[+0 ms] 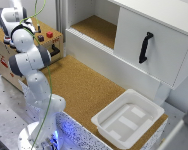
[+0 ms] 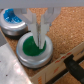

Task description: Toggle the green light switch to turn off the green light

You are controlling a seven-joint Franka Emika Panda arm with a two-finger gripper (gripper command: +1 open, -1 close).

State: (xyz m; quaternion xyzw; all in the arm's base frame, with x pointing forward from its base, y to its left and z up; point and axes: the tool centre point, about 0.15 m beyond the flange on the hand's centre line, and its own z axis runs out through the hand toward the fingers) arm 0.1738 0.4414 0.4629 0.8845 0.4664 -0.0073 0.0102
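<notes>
**Gripper on green switch**

Cork counter point(image 1: 89, 90) mostly bare; white tray point(image 1: 128, 117) at its near corner. Wooden switch box point(image 1: 44, 42) sits at the exterior view's left. Wrist view: gripper point(image 2: 41, 34) narrow — fingertips touching the green light switch point(image 2: 34, 50), w/ blue button point(image 2: 12, 21) beside it. No legible writing.

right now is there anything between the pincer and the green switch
In the wrist view nothing lies between them: the pincer fingers reach the green switch directly. Whether they touch cannot be told.
</notes>
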